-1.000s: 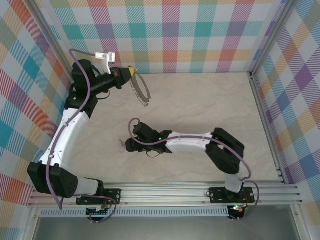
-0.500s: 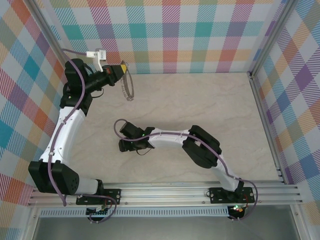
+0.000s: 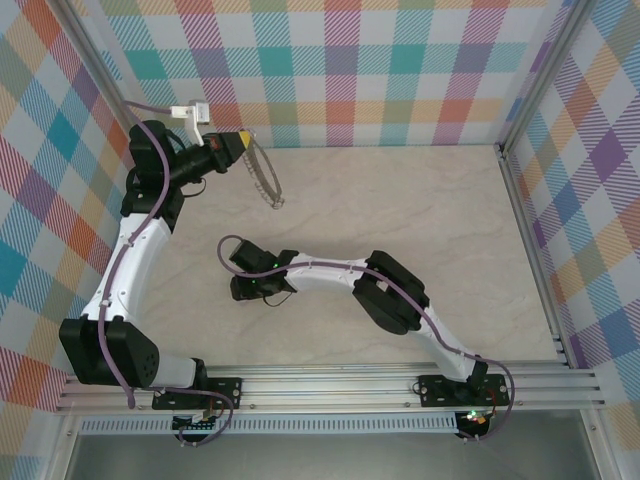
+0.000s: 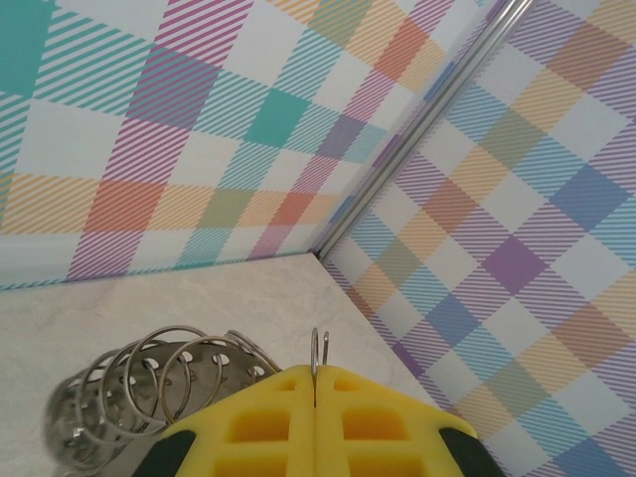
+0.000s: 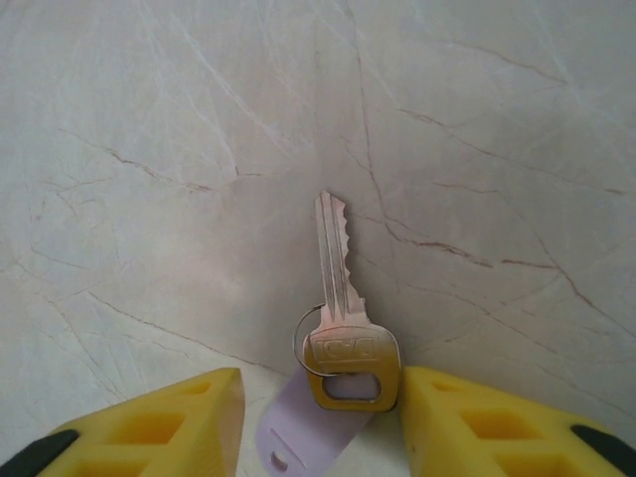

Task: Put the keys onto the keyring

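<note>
Between the parted fingers (image 5: pixel 189 412) of the right hand (image 5: pixel 320 388) lies one key (image 5: pixel 341 298); left hand (image 4: pixel 316 378) pinches one keyring (image 4: pixel 149 388)

My left arm (image 3: pixel 135 255) and right arm (image 3: pixel 330 272) are wearing white shells, going black at the joints. Purple cables (image 3: pixel 230 239) are looping along both. My fingers (image 5: pixel 149 422) are showing yellow, moulded with square pockets, black-backed.

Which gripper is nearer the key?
Right. The right gripper straddles the key on the table; the left gripper is at the far left corner, shut on the keyring.
</note>
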